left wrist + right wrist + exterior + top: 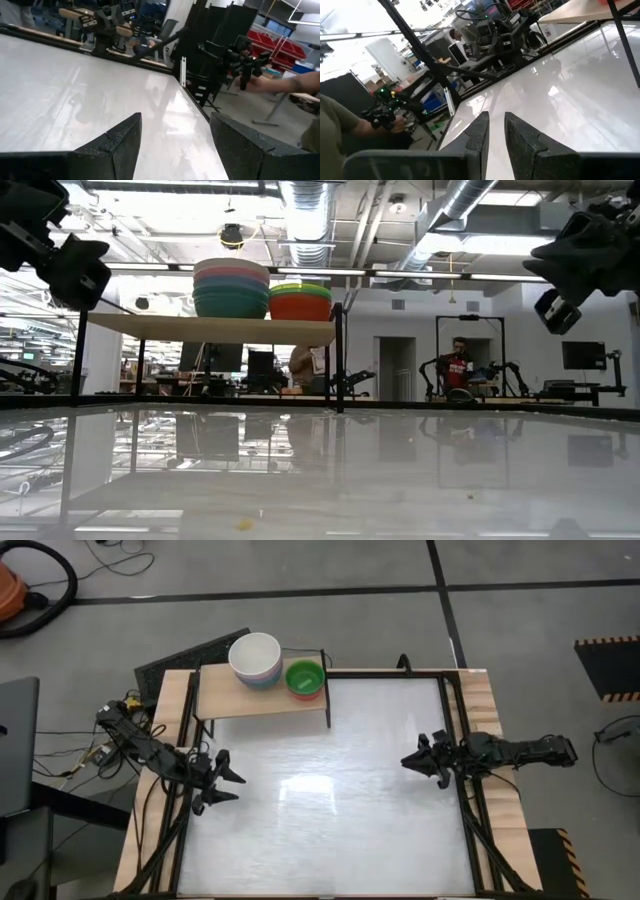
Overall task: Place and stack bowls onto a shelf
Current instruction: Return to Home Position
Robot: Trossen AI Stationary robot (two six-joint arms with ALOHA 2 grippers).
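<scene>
White tabletop point(330, 790): glossy sheet filling the wooden frame; no bowl lies on it in the high view.
Shelf point(225, 700): light-wood board on thin black legs, at the far left of the table; both stacks stand on it, and its left part is bare.
Left arm: along the left edge of the table, pointing inward; the left gripper point(231, 778) hangs over the near-left part of the surface, well apart from the shelf. Its fingers point(120, 145) are spread wide and hold nothing.
Right arm: along the right edge, pointing inward; the right gripper point(408, 762) is over the right margin of the surface. Its fingers point(480, 132) are drawn close with only a slit between them, and grasp nothing.
Tall stack point(231, 288): middle of the board; cream-white bowl point(255, 658) on top, a pink band under its rim, teal-green lowest (the number nested cannot be counted).
Short stack point(300, 300): just beside the tall stack, on the right end of the board; lime bowl point(304, 676) on top, red bowl point(300, 307) beneath.
</scene>
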